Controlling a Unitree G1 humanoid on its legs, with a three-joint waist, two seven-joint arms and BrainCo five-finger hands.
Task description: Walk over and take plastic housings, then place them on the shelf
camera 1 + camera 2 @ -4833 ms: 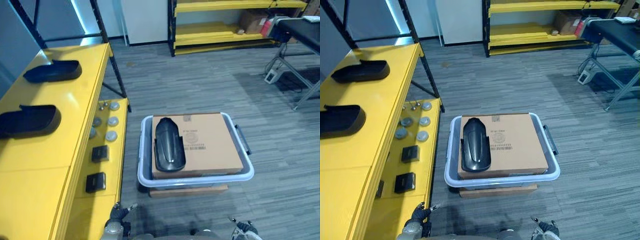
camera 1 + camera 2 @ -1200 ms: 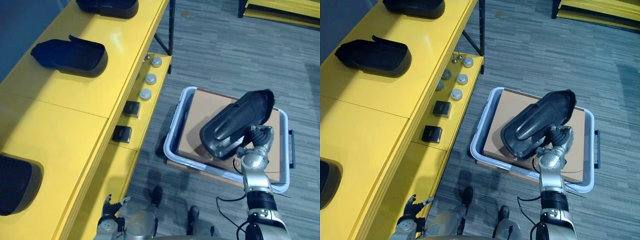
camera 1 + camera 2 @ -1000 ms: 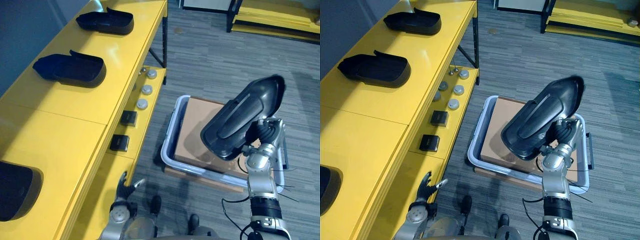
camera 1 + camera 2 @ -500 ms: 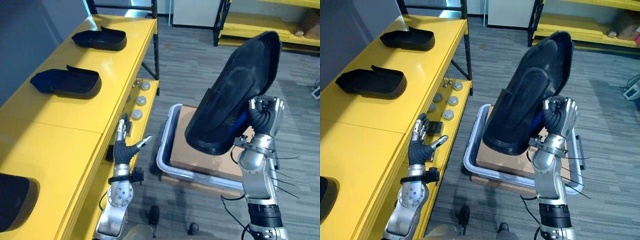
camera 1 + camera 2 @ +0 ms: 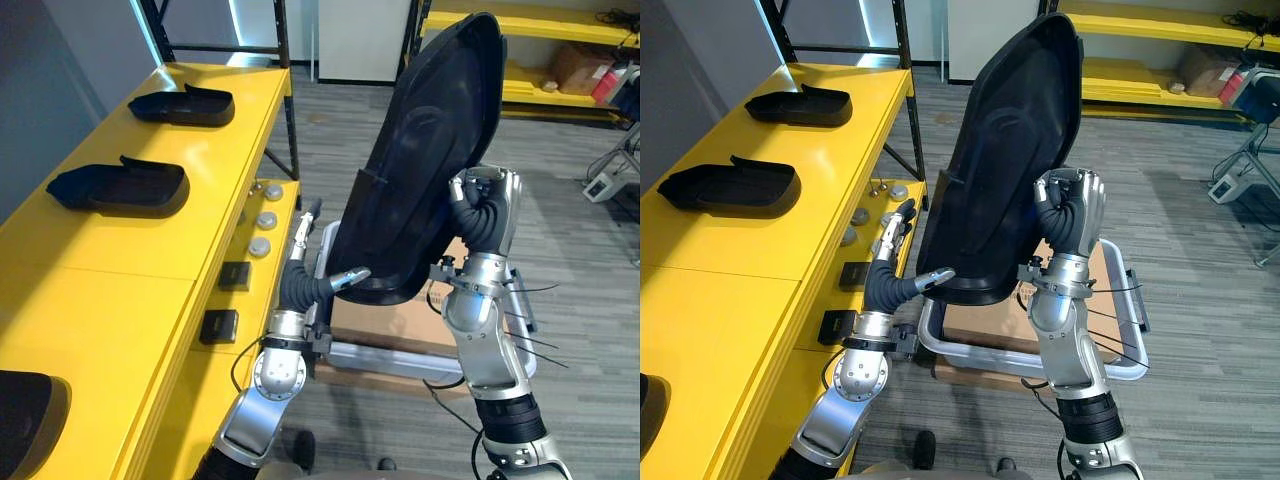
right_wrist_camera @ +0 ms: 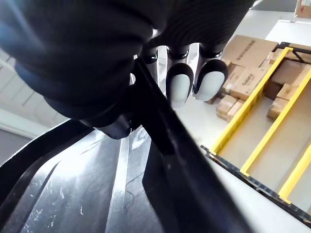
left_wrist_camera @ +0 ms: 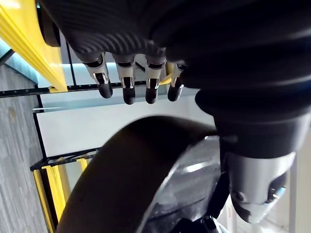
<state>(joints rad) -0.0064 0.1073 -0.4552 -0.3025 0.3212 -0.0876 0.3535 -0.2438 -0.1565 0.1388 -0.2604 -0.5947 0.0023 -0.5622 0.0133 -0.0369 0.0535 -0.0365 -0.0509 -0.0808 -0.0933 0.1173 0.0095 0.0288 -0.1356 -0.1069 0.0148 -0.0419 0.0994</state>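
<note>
A large black plastic housing [image 5: 430,150] stands nearly upright in the air, hollow side toward me. My right hand [image 5: 485,210] is shut on its right edge, fingers [image 6: 189,80] curled over the rim of the housing [image 6: 97,184]. My left hand [image 5: 310,280] is open, fingers [image 7: 126,82] straight, thumb against the housing's lower edge [image 7: 146,179]. The yellow shelf top [image 5: 200,200] runs along the left. Three more black housings [image 5: 180,103], [image 5: 118,187], [image 5: 25,425] lie on it.
A grey bin [image 5: 400,355] holding a cardboard box [image 5: 400,320] sits on the floor below the raised housing. The shelf's lower ledge carries round silver parts [image 5: 262,220] and small black boxes [image 5: 218,325]. A black upright post [image 5: 283,70] and yellow racks [image 5: 540,80] stand behind.
My right hand has lifted the housing off the box and tipped it upright. My left hand has risen from below to the housing's lower edge. The camera has shifted too.
</note>
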